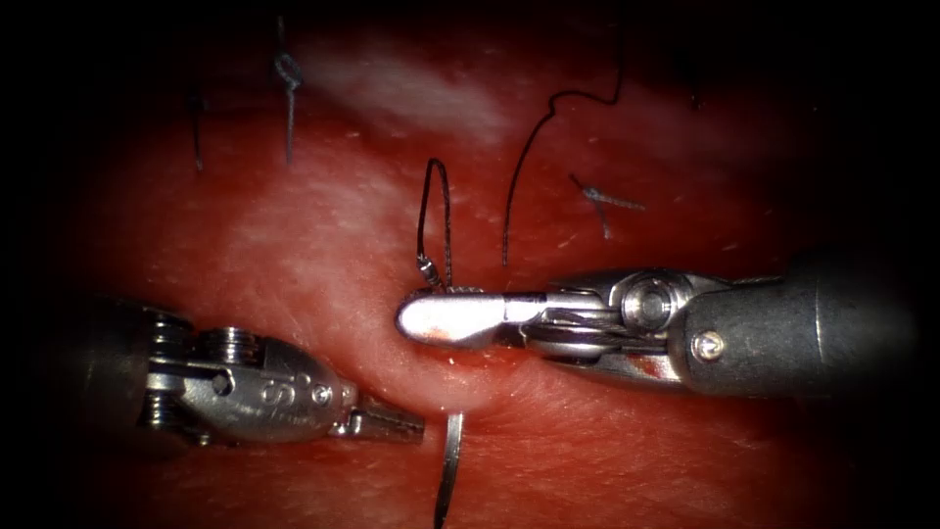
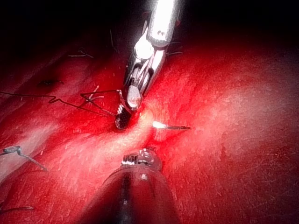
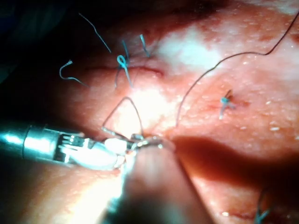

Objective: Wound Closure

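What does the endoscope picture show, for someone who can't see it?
The right claw is shut on the needle's back end, where the thread joins. The needle runs through the tissue, its tip poking out below. The left claw holds nothing, shut, beside that tip.

Faint embossed marks are seen on the left tool (image 1: 387, 423) body, and an S can be read.
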Robot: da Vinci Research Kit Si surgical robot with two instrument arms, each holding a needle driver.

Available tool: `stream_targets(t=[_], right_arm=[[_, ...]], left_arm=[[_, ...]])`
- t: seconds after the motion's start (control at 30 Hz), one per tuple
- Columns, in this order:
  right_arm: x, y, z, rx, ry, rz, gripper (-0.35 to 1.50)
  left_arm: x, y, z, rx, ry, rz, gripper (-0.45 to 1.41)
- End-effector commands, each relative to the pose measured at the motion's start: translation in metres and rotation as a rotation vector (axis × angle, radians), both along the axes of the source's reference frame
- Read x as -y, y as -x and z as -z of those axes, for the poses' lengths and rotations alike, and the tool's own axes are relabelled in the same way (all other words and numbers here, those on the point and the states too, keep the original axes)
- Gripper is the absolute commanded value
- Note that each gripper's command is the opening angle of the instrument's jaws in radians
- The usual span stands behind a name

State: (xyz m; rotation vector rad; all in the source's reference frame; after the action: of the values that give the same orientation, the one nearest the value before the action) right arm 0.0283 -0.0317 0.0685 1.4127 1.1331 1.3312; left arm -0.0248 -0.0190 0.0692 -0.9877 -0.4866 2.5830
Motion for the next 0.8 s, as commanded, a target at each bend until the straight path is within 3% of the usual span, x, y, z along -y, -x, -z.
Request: stream_targets(t=[0.03,0.4,0.57,0.8], right_arm=[[-0.0004,0.0008,-0.0008,0.009,0.006,-0.017,1.01],[-0.0032,0.0073,-0.0019,0.089,0.126,-0.108,1.06],[-0.0038,0.0085,-0.0023,0.103,0.174,-0.123,1.16],[-0.0037,0.0086,-0.0026,0.105,0.183,-0.125,1.10]], left_arm=[[0.0001,0.0006,-0.0001,0.011,0.007,0.003,-0.27],[-0.0014,0.0007,0.0008,0.070,0.097,-0.003,0.00],[-0.0020,0.0014,0.0009,0.119,0.136,-0.023,0.09],[-0.0026,0.0021,0.0006,0.157,0.164,-0.025,0.20]])
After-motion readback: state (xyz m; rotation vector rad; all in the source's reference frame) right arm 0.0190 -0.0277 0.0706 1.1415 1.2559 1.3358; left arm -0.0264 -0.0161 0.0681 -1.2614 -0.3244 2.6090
